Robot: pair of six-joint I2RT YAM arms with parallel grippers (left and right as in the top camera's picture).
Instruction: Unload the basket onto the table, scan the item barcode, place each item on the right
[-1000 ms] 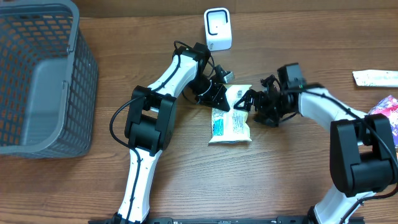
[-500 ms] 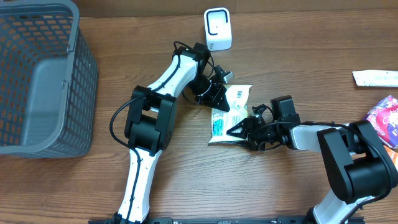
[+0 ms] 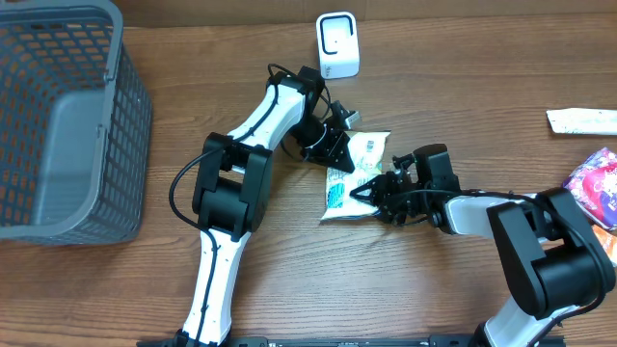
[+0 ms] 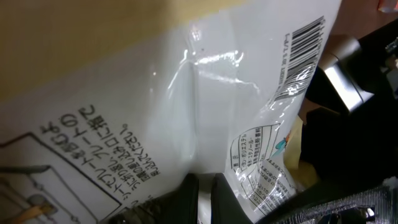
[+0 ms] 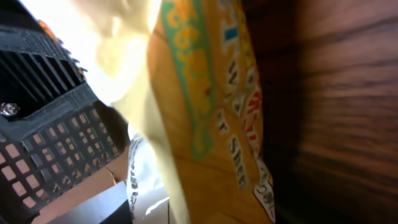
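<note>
Your left gripper [image 3: 335, 152]: pressed together on the snack packet [image 3: 362, 166], at the corner nearest the scanner [image 3: 337, 44].
Your right gripper [image 3: 366, 192]: at the packet's edge farther from the scanner; you cannot tell if it pinches.
Snack packet: below the scanner, apart.
Barcode [image 4: 303, 46]: faces your left wrist camera.
Basket [image 3: 135, 125]: well left of the scanner.

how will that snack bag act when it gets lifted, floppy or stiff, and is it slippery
Likely floppy: the bag is thin film with creases and wrinkles, so it should sag from a one-edge grip. Probably slippery, since the plastic is glossy with bright highlights. From overhead it lies fairly flat, so it is likely light.
</note>
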